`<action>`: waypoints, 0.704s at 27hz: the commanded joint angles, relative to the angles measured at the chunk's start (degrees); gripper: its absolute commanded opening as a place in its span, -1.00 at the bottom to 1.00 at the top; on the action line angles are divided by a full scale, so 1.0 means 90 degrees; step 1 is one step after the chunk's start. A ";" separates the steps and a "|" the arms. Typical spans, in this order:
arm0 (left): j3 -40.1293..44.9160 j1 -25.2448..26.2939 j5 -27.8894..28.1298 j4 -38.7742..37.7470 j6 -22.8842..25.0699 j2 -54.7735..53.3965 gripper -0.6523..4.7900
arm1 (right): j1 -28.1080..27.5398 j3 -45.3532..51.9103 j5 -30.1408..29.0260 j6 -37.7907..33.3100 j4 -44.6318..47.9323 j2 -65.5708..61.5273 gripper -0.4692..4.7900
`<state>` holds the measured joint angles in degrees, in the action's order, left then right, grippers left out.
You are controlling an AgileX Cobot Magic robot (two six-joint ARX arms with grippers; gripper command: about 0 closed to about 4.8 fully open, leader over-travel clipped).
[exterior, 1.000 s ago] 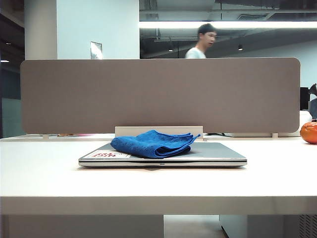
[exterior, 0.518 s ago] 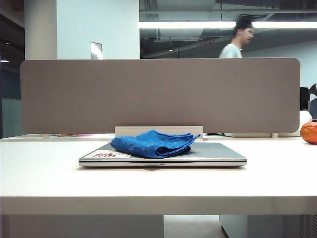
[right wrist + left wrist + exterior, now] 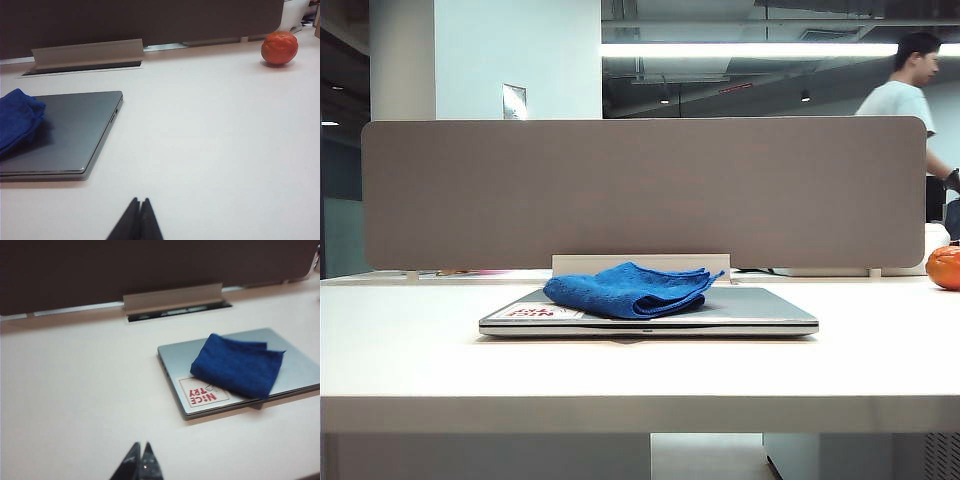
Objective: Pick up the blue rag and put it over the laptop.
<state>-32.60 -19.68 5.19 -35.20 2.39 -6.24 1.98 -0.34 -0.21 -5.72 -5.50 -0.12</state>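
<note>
Both grippers, left gripper (image 3: 139, 465) and right gripper (image 3: 136, 222), are pressed together, empty, well clear; blue rag (image 3: 628, 290) (bunched) could slide off laptop (image 3: 760, 310).

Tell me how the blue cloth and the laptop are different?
The blue rag is bright blue, soft and crumpled in folds; the laptop is silver-grey, flat and stiff. The rag is smaller and lies on top of the closed laptop, which carries a red-lettered sticker. Both rest on the white table, untouched by either hand.

An orange fruit (image 3: 279, 47) was seen on the white table (image 3: 640, 370), near a grey divider (image 3: 640, 190); a man (image 3: 905, 90) was noted behind.
</note>
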 commanded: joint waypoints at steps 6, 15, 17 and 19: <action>0.1418 0.1282 -0.0724 0.2314 -0.0461 -0.0002 -0.78 | 0.0005 0.0034 0.0019 0.0017 0.0083 0.0015 -0.84; 0.2261 0.2399 -0.1163 0.3106 -0.0814 0.0012 -0.78 | 0.0005 0.0034 0.0017 0.0017 0.0083 0.0015 -0.84; 0.2416 0.2407 -0.1154 0.3332 -0.0784 0.0034 -0.78 | 0.0005 0.0034 0.0017 0.0017 0.0085 0.0015 -0.84; 0.2633 0.2404 -0.1154 0.3653 -0.0792 0.0131 -0.78 | 0.0005 0.0034 0.0017 0.0017 0.0083 0.0015 -0.84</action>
<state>-9.89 1.96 -4.97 -5.54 -4.75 -5.67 1.98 -0.34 -0.21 -5.69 -5.50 -0.12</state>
